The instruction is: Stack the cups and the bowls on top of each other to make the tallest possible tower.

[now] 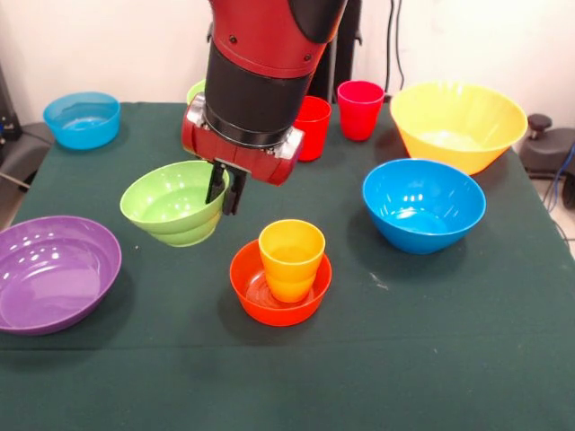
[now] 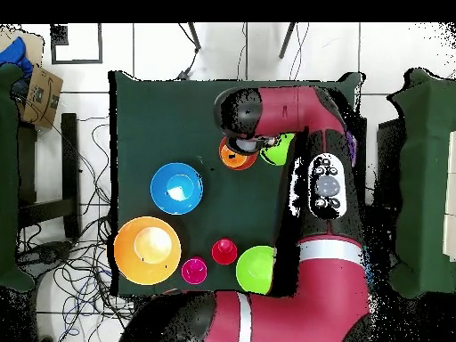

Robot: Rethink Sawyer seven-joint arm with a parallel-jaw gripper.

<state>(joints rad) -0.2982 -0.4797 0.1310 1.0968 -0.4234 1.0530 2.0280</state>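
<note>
Gripper [image 1: 225, 186]: closed on rim of small green bowl [image 1: 173, 203], held tilted, at ten o'clock from yellow-orange cup [image 1: 291, 259] standing in orange bowl [image 1: 279, 292].

A table with a dark green cloth [image 1: 431, 359] holds a wide purple plastic bowl [image 1: 54, 274], a small orange plastic bowl [image 1: 252, 292], two blue plastic bowls [image 1: 422, 205] [image 1: 83, 119], a big yellow plastic bowl [image 1: 458, 124], and two red plastic cups [image 1: 359, 109] [image 1: 314, 127].
</note>
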